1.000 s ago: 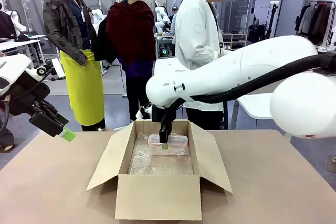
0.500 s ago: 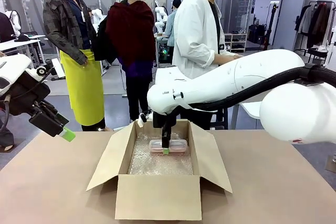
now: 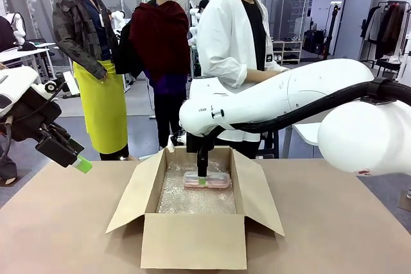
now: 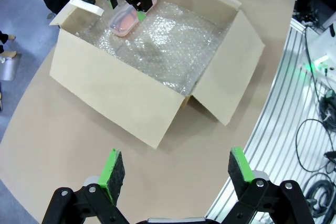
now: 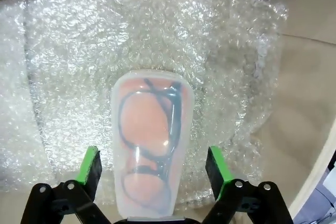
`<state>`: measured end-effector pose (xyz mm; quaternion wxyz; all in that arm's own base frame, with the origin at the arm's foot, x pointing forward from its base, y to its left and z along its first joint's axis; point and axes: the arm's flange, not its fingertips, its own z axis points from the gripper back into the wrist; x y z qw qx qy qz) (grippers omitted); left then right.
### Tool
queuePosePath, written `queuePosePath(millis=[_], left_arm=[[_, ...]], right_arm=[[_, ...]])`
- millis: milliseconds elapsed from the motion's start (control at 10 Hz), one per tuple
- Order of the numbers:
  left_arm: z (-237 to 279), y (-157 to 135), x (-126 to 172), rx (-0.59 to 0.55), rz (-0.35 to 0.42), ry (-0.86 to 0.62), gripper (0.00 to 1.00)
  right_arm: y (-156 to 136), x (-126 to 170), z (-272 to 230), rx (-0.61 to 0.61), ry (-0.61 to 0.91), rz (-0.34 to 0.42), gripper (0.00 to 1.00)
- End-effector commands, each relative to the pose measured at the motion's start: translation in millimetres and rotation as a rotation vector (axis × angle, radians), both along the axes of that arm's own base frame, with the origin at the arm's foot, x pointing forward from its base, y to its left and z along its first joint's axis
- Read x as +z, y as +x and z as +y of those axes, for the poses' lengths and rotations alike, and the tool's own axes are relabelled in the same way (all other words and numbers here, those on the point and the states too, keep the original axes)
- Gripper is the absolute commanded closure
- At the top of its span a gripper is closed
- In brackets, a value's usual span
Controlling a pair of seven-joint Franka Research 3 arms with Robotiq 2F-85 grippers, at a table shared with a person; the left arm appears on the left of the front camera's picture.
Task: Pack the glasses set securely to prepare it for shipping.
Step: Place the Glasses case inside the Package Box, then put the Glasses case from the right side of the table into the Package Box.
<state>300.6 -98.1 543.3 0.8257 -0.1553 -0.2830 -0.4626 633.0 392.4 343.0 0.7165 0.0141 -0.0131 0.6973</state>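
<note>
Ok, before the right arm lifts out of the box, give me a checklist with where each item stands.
1. Open right gripper, pads clear of the pink case on both sides: ok.
2. That case lies flat on the bubble wrap: ok.
3. The bubble wrap covers the floor of the box: ok.
4. Flaps folded outward, way up free: ok.
5. Open left gripper, off to the side of the box: ok.
6. Case lid latched: cannot tell.
</note>
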Motion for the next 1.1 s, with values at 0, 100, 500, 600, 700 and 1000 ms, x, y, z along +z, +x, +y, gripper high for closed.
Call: queuePosePath(millis=[0, 100, 500, 600, 700, 1000], left_arm=[[1.1, -0.3, 0.4, -0.011, 0.004, -0.017, 0.0], [1.1, -0.3, 0.4, -0.011, 0.004, -0.017, 0.0], [1.1, -0.3, 0.4, -0.011, 0.004, -0.017, 0.0], [1.1, -0.3, 0.4, -0.011, 0.004, -0.017, 0.0], [1.1, -0.3, 0.4, -0.011, 0.004, -0.017, 0.0], [1.1, -0.3, 0.4, -0.011, 0.004, -0.017, 0.0]], right_arm=[[-7.7, 9.7, 3.5, 0.025, 0.002, 0.008, 0.0], [0.0, 0.0, 0.0, 0.0, 0.0, 0.0, 0.0], [0.0, 0.0, 0.0, 0.0, 0.0, 0.0, 0.0], [0.0, 0.0, 0.0, 0.0, 0.0, 0.0, 0.0], [0.0, 0.0, 0.0, 0.0, 0.0, 0.0, 0.0], [0.0, 0.0, 0.0, 0.0, 0.0, 0.0, 0.0]])
